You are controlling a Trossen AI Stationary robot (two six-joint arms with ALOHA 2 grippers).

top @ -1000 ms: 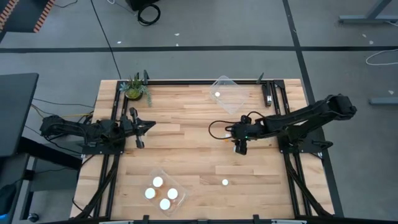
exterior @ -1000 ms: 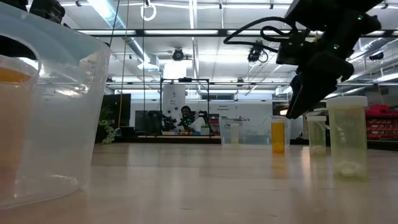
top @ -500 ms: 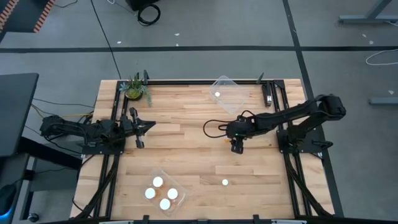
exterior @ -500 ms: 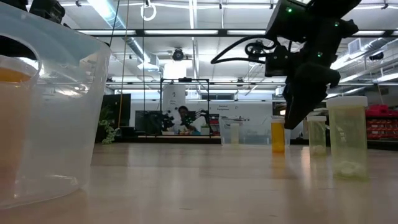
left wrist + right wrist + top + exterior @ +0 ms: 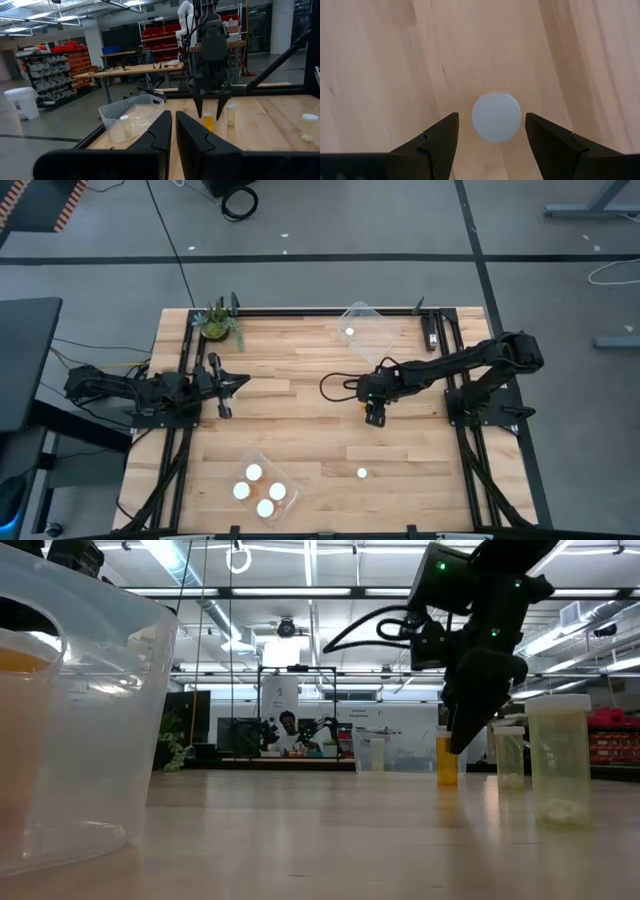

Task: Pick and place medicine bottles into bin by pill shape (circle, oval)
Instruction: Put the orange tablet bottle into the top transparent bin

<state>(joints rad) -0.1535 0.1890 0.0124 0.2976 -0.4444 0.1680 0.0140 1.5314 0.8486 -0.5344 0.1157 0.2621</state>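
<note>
One other bottle stands near the right gripper's (image 5: 490, 134) target.

I count four white caps (image 5: 261, 490) clustered in the clear bin (image 5: 266, 488) at the near-left of the counter (image 5: 300, 430), all standing upright. One bottle (image 5: 350, 333) stands in the other clear bin (image 5: 368, 332) at the far edge. A single bottle (image 5: 362, 473) stands alone on the counter, well to the right of the near bin. From the right wrist I look straight down on a round white cap (image 5: 496, 117), upright, centred between the spread fingers of the right pincer (image 5: 489, 137). The left wrist shows an amber bottle (image 5: 207, 121) and a paler one (image 5: 230, 114) just beside it, both upright below that pincer.
</note>
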